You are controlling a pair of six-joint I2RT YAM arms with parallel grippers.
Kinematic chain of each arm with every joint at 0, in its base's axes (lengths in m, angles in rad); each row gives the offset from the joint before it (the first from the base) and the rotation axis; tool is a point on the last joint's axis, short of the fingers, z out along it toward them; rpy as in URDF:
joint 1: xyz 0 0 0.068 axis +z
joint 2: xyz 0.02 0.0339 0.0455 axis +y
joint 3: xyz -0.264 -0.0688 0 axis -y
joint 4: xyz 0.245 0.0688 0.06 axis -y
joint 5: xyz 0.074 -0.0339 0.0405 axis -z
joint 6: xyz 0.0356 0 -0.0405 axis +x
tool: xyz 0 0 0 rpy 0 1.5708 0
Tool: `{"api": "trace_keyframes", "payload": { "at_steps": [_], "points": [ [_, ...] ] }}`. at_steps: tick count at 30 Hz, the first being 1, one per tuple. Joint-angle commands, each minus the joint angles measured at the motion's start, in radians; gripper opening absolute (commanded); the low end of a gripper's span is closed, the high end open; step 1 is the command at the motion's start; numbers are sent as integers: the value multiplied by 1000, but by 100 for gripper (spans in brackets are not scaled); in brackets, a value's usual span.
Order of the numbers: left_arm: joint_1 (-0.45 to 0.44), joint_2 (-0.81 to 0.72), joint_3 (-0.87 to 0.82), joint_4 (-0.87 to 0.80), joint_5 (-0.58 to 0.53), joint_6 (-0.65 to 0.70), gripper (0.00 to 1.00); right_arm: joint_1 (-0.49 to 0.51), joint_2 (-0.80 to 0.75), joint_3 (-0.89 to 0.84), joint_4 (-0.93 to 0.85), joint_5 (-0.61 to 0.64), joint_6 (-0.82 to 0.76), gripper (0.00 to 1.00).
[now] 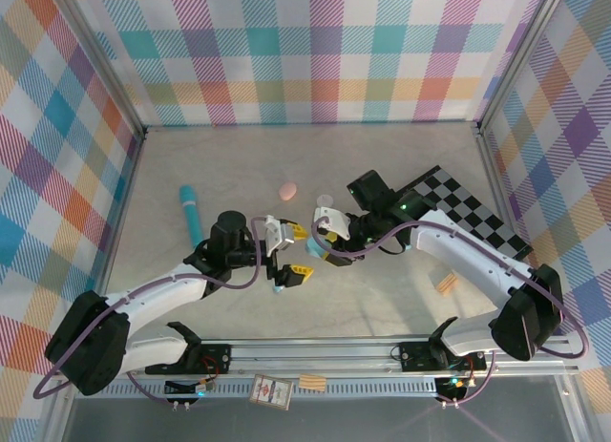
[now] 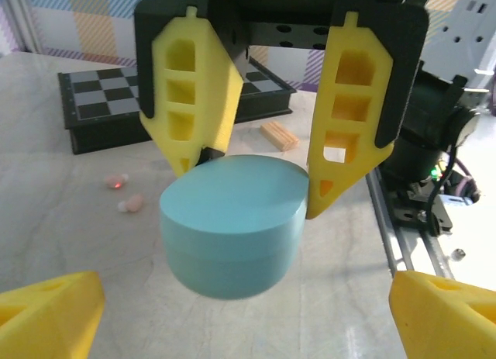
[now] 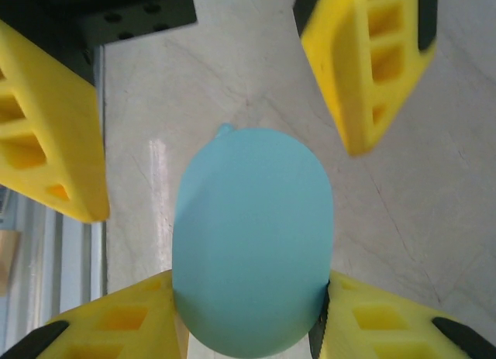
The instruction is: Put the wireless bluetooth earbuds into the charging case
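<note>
- Right gripper (image 3: 249, 301) clamps the teal charging case (image 2: 232, 227) between its fingers; left gripper (image 1: 298, 253) gapes wide, facing it.
- Step in hand: probably steadying the case, whose lid looks shut. The next move likely calls for opening it.

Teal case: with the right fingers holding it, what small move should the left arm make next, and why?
Probably close the left fingers on the free end of the case, to help open it. The case is shut, with its seam unbroken, and the right fingers clamp it alone. The left fingers stand wide open around its far end. Pink earbuds lie on the table.
</note>
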Motion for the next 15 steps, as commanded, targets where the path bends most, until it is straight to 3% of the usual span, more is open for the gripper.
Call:
{"api": "trace_keyframes", "payload": {
  "at_steps": [1, 10, 15],
  "points": [
    [-10, 11, 41, -28, 76, 16, 91, 10, -12, 40, -14, -76, -24, 40],
    [-16, 46, 66, -14, 118, -4, 80, 22, -1, 48, 8, -85, -25, 40],
    [-17, 49, 70, -10, 130, -12, 68, 27, 1, 57, 0, -79, -33, 39]
  ]
}}
